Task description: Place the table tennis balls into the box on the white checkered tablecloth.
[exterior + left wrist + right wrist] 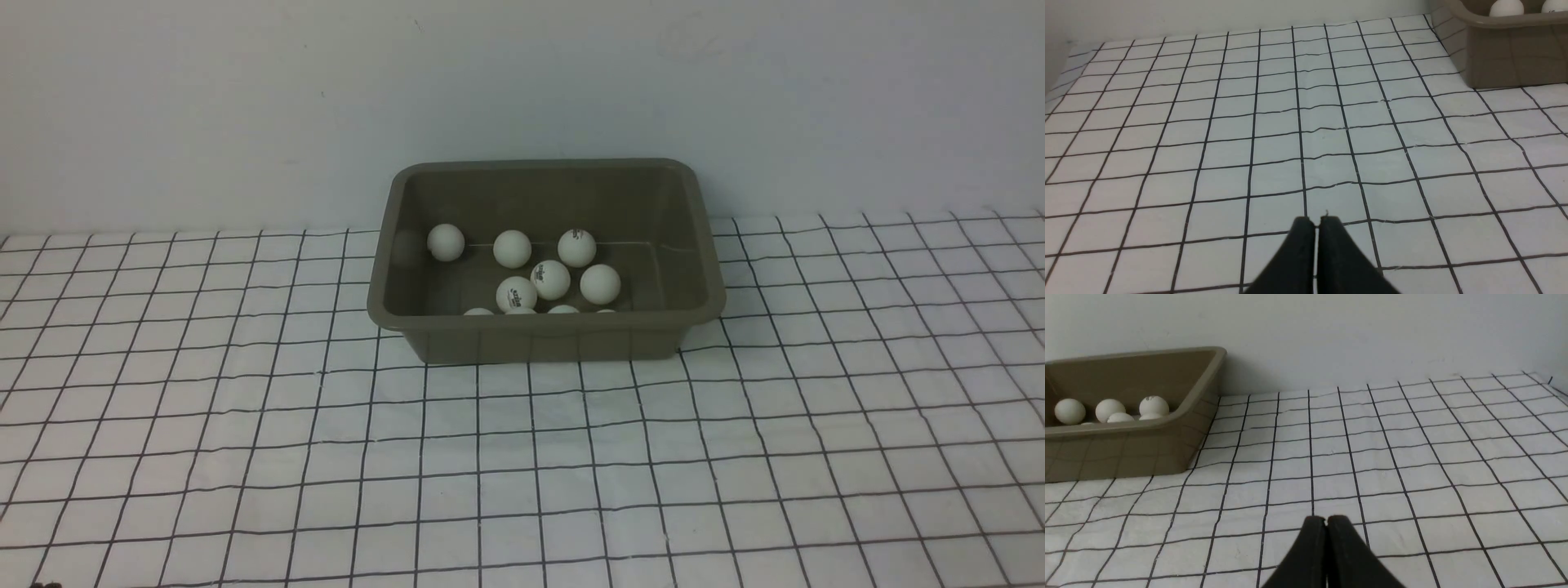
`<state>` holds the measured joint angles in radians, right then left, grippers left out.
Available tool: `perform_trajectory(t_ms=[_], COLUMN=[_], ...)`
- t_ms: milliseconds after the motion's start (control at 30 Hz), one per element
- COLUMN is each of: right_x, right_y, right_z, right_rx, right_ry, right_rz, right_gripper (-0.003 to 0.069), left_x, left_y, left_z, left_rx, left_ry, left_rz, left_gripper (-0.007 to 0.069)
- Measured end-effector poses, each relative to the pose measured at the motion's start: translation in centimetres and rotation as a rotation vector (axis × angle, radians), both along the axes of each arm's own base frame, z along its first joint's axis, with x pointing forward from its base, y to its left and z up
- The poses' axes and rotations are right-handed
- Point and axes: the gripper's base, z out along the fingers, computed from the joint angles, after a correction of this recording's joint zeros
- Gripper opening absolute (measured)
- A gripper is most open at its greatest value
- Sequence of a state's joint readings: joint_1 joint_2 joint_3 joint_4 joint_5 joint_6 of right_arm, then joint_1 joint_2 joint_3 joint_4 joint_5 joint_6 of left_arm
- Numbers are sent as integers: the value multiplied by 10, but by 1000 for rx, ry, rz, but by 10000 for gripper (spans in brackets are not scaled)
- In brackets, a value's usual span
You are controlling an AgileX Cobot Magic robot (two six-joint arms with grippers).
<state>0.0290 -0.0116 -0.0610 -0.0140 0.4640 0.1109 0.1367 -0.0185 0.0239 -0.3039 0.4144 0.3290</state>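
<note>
Table tennis balls [551, 279] all down inside the box [545, 327], none loose on the white checkered tablecloth [522, 457]. Left fingers [1316, 222] pressed together, empty; right fingers [1326, 520] likewise. Probably finished: best kept low, clear of the box.

Soft even light, faint shadows, slightly soft focus

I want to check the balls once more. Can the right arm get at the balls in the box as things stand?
Probably yes. The box is open on top, nothing covers the balls, and bare cloth lies between it and the right gripper. That gripper is shut, so it must open first.
</note>
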Motion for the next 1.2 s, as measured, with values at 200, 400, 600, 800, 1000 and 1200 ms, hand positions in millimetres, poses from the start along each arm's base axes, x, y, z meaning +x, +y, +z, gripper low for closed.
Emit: perform_trajectory(t_ms=[200,400,600,800,1000,1200], right_x=[1,3,3,3,3,3], right_y=[0,0,0,0,0,0], right_z=[-14,-22,-22,-22,-22,-22], right_rx=[-3,-5,-4,-4,-4,-4], right_ry=[45,52,41,40,39,39], right_rz=[0,0,0,1,1,1], right_gripper=[-18,-18,-18,-18,-18,-18], left_x=[0,0,0,0,0,0], left_y=[0,0,0,0,0,0], left_z=[0,0,0,0,0,0], left_rx=[0,-2,-2,-2,-2,-2], left_ry=[0,0,0,0,0,0], left_rz=[0,0,0,0,0,0], left_gripper=[-4,-3,-4,-4,-4,-4])
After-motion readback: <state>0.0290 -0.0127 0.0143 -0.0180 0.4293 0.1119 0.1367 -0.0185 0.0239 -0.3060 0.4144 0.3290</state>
